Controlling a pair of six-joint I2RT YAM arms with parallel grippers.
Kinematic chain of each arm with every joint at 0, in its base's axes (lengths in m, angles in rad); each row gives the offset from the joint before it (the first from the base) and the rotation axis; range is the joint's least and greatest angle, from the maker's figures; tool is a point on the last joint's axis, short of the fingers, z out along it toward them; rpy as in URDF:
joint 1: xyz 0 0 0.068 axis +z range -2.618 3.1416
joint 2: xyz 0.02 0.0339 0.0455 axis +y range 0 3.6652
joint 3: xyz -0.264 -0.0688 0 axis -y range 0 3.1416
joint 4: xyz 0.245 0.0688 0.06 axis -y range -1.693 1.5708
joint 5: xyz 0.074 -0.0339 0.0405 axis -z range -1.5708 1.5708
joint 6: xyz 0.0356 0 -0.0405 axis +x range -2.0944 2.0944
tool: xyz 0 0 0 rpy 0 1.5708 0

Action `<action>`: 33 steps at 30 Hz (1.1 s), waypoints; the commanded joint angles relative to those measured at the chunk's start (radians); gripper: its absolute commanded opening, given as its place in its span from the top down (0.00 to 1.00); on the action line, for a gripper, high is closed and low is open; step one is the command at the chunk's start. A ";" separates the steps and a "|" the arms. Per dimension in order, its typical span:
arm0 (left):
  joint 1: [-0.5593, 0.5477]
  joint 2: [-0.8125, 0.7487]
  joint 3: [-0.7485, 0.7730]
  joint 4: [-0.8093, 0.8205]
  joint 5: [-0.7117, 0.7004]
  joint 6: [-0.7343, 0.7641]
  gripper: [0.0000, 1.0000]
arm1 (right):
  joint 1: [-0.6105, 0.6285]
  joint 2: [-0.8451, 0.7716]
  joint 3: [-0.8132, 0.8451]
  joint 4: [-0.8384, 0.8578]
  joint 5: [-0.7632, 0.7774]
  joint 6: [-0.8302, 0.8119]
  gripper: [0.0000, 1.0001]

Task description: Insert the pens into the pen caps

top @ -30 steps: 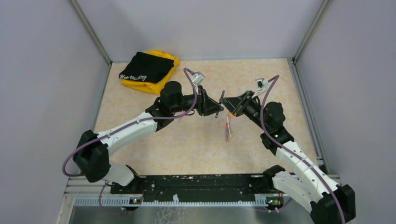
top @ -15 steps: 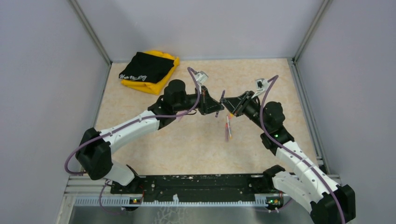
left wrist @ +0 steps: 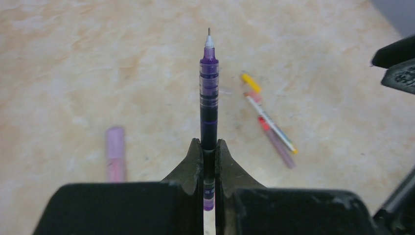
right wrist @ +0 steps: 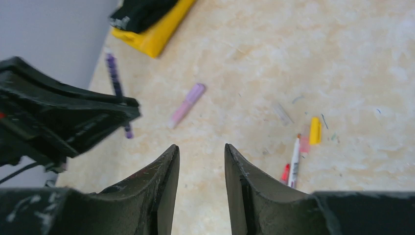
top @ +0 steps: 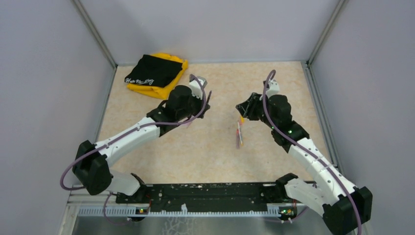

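Observation:
My left gripper (left wrist: 209,147) is shut on a black-and-purple pen (left wrist: 209,93), whose bare tip points away from the wrist, above the table. That same pen (right wrist: 116,83) shows in the right wrist view, sticking out of the left gripper (right wrist: 63,117). My right gripper (right wrist: 201,149) is open with nothing in it, off to the right (top: 243,108). On the table lie a lilac-pink cap (left wrist: 115,154) (right wrist: 188,104), a yellow cap (left wrist: 250,83) (right wrist: 315,130), a white pen with orange (left wrist: 270,122) (right wrist: 294,161) and a pinkish-red pen (left wrist: 276,142) (right wrist: 285,172). The two pens (top: 239,133) lie side by side.
A black cloth folded over a yellow one (top: 156,73) lies in the far left corner. Grey walls close in the table (top: 220,156) on three sides. The two arms stand apart, left (top: 142,129) and right (top: 298,147).
The grippers met at mid-table over the dark pen. The left one shut on it, the right one opened and let go, and both arms drew apart.

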 commanded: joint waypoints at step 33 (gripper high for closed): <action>0.041 -0.293 -0.159 0.019 -0.350 0.160 1.00 | -0.005 1.044 0.729 -0.465 -0.006 -0.471 0.61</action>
